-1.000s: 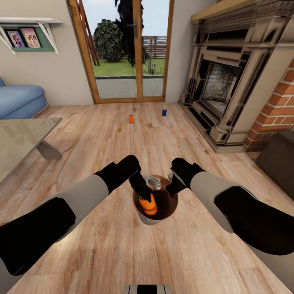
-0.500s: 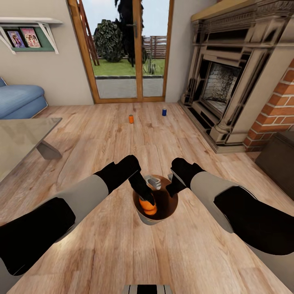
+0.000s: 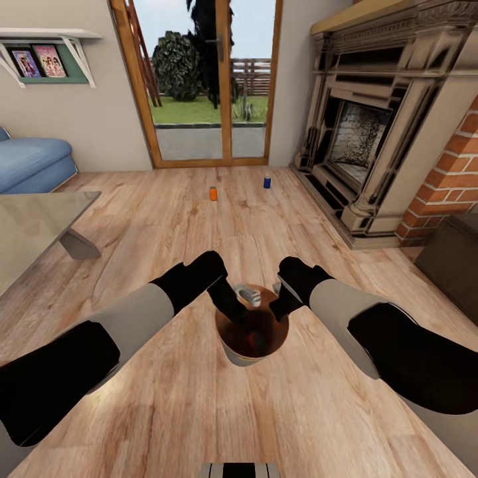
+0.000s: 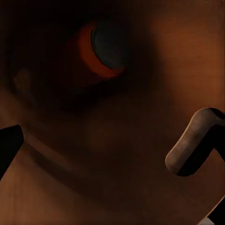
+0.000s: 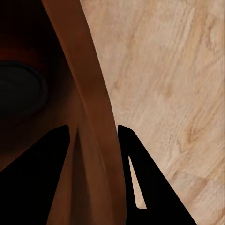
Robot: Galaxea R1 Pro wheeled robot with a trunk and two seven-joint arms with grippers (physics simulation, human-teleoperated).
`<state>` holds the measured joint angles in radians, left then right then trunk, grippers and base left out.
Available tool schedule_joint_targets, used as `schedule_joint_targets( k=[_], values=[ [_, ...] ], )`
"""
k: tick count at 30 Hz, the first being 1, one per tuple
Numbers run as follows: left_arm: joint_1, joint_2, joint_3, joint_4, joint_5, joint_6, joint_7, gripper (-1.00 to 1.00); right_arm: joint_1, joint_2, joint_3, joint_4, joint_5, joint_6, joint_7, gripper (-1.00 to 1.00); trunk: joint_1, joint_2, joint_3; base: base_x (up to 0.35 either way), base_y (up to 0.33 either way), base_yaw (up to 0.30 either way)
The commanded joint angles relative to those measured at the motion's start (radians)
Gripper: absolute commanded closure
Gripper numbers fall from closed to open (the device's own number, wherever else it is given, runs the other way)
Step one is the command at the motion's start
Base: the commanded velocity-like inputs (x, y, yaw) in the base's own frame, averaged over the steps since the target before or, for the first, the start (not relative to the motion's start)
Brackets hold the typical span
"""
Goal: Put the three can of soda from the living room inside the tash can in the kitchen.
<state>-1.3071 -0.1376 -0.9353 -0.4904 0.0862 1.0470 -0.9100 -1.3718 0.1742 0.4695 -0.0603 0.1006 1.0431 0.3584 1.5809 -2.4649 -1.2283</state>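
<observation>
Orange can [image 4: 96,54] inside bin [image 3: 234,357], below open left end effector [image 3: 244,317]

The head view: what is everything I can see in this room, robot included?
Soda cans on floor: two, one orange, one dark blue, before the glass doors.
Soda can in bin: one, orange, lying at the bottom.
Trash can: one, grey outside, brown inside, held off the floor between the arms.
Glass doors: wood-framed, far wall.
Sofa: one, light blue, far left.
Table: one, glass-topped, left.
Fireplace: dark, ornate, right, beside red brick.
Shelf: white, with pictures, upper left.
Left gripper: fingers open inside the bin.
Right gripper: fingers astride the bin's rim.
</observation>
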Motion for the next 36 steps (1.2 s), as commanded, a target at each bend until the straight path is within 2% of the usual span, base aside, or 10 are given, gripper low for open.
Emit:
schedule_joint_targets(
  k=[1,4,5,9,12,15,19,23,28,36],
  values=[
    [0.0,0.003,-0.003,-0.01,-0.045,0.0,0.006,-1.0,0.0,0.0,-0.002,0.0,-0.028,0.004,0.0,1.0,0.0,0.0,0.0,0.0,0.0,0.0],
    [0.001,0.058,0.002,-0.084,-0.041,-0.013,0.001,-1.0,0.0,0.0,-0.002,0.0,-0.027,0.004,0.0,1.0,0.0,0.0,0.0,0.0,0.0,0.0],
    [0.002,0.134,0.009,-0.168,-0.034,-0.019,-0.008,-1.0,0.0,0.0,-0.002,0.001,-0.027,0.004,0.001,1.0,0.0,0.0,0.0,0.0,0.0,0.0],
    [0.002,0.258,0.058,-0.287,-0.024,-0.022,-0.061,-1.0,0.0,0.0,-0.003,0.002,-0.027,0.004,0.001,1.0,0.0,0.0,0.0,0.0,0.0,0.0],
    [0.011,0.422,0.268,-0.394,-0.016,-0.024,-0.139,-1.0,0.0,0.0,-0.015,0.003,-0.026,0.004,0.002,1.0,0.0,0.0,0.0,0.0,0.0,0.0],
    [0.04,0.474,0.451,-0.413,-0.017,-0.032,-0.147,-1.0,0.0,0.0,-0.036,0.005,-0.025,0.004,0.001,1.0,0.0,0.0,0.0,0.0,0.0,0.0],
    [0.106,0.501,0.682,-0.416,-0.03,-0.08,-0.112,-1.0,0.001,-0.021,-0.053,0.012,-0.024,0.004,0.002,1.0,0.0,0.0,0.0,0.0,0.0,0.0],
    [0.169,0.506,0.756,-0.413,-0.041,-0.126,0.019,-1.0,0.004,-0.065,-0.059,0.014,-0.024,0.004,0.003,1.0,0.0,0.0,0.0,0.0,0.0,0.0],
    [0.273,0.501,0.78,-0.405,-0.046,-0.182,0.211,-1.0,0.016,-0.129,-0.063,0.015,-0.025,0.004,0.007,1.0,0.0,0.0,0.0,0.0,0.0,0.0],
    [0.382,0.5,0.79,-0.415,-0.042,-0.231,0.276,-1.0,0.049,-0.212,-0.087,0.006,-0.024,0.004,0.012,1.0,0.0,0.0,0.0,0.0,0.0,0.0]
  ],
)
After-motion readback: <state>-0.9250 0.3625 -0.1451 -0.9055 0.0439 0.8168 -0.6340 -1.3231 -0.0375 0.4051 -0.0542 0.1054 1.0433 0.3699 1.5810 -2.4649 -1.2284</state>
